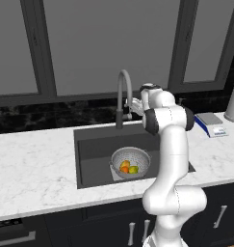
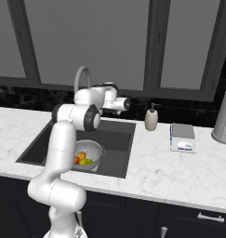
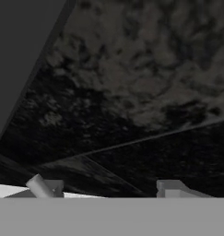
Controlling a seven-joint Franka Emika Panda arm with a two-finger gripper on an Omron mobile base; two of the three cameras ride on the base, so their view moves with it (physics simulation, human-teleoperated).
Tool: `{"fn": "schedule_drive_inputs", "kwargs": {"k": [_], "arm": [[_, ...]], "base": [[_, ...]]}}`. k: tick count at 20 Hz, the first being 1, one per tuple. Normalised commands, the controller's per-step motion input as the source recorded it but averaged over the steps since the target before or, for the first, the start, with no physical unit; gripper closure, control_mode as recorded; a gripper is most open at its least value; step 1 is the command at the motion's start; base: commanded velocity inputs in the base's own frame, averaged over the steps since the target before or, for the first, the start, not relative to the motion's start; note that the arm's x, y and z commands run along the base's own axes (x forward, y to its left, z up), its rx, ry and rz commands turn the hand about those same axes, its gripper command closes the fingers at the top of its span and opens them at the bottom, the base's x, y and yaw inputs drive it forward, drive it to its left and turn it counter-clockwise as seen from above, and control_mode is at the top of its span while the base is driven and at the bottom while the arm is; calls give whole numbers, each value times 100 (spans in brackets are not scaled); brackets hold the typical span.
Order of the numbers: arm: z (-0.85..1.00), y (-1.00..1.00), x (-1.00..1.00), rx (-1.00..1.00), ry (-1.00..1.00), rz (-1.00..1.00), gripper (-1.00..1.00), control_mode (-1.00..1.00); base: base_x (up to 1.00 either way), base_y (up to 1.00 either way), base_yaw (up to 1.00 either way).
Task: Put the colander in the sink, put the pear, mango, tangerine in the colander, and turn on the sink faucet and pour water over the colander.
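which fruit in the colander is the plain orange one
The tangerine, at the left of the pile in the colander; the other two fruits beside it look yellow and yellow-green.

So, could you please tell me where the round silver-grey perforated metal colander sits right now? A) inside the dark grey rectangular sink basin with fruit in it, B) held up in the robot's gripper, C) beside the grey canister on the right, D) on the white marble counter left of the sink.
A: the round silver-grey perforated metal colander rests on the bottom of the dark grey rectangular sink basin, and yellow, orange and green fruit shows inside it.
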Motion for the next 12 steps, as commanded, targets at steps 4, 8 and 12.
{"fn": "schedule_drive_inputs", "kwargs": {"k": [4, 8, 12], "arm": [[0, -51, 0, 0, 0, -4, 100, -100], [0, -79, 0, 0, 0, -4, 100, -100], [0, -97, 0, 0, 0, -5, 100, -100]], "base": [[0, 0, 0], [0, 0, 0], [0, 0, 0]]}}
